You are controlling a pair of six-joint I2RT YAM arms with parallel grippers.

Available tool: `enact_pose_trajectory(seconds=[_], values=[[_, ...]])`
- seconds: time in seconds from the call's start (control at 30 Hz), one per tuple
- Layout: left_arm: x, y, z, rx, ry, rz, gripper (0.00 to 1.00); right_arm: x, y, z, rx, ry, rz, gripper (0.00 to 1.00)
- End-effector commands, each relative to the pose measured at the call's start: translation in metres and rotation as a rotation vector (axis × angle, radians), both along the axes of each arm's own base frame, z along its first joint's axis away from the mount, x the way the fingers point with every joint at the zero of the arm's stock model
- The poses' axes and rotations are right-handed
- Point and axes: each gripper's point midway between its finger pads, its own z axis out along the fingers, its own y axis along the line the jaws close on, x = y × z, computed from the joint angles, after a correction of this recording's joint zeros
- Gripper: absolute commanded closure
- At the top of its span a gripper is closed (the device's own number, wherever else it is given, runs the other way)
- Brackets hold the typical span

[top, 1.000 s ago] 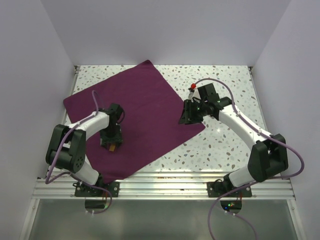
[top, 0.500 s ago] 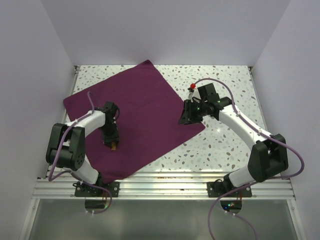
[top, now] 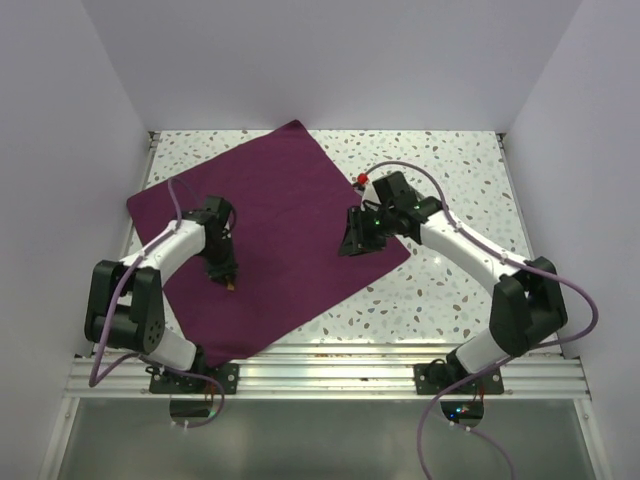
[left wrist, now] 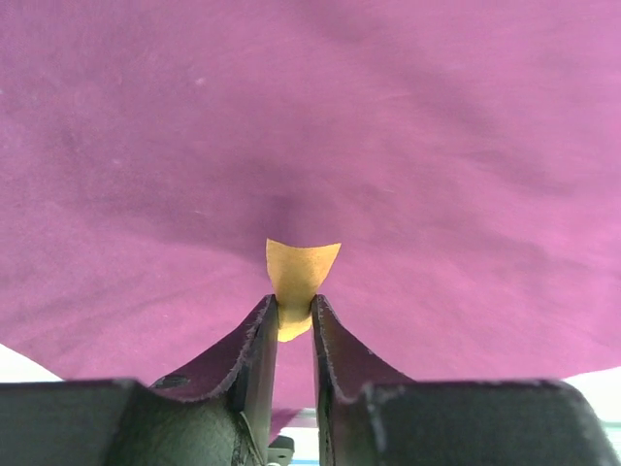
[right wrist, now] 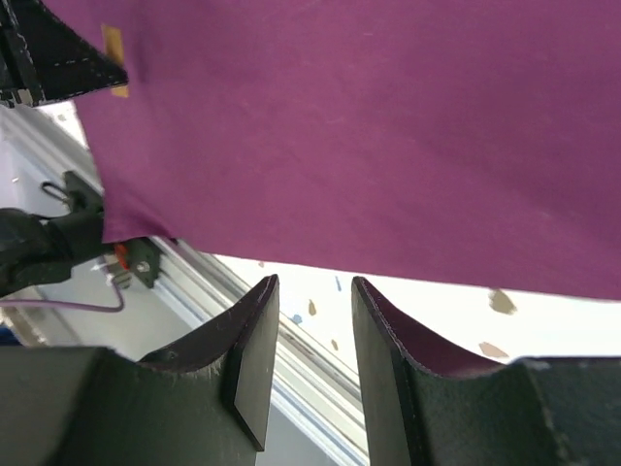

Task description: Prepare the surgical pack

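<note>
Walled along left, far, right worktop [top: 430, 290] edges. Low over flat surgical pack [top: 285, 185], left arm [top: 175, 245] and right arm [top: 465, 245]; bare surface toward far right corner.

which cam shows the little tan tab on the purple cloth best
Left wrist: the tan tab stands mid-frame, large and sharp, its lower end pinched in the left tool against the purple cloth. Top external shows it only as an orange speck under that tool. Right wrist catches a small tan sliver top left.
</note>
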Motion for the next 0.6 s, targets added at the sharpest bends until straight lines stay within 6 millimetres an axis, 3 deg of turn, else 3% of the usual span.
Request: enact_pose_trajectory(seconds=[0.0,0.13,0.3,0.37,0.57], values=[[0.013,-0.018,0.03,-0.108,-0.084,-0.025,0.78,0.007,0.039,0.022,0.125,-0.021,0.045,0.6],[0.021,-0.048,0.054,-0.236,-0.177,-0.086,0.79,0.013,0.084,0.025,0.322,0.068,0.029,0.57],[0.018,-0.086,0.076,-0.318,-0.235,-0.155,0.77,0.013,0.13,0.034,0.392,0.13,0.061,0.52],[0.016,-0.101,0.083,-0.343,-0.26,-0.175,0.77,0.014,0.14,0.023,0.376,0.166,0.044,0.51],[0.009,-0.121,0.086,-0.391,-0.265,-0.2,0.77,0.015,0.159,0.023,0.39,0.183,0.038,0.49]])
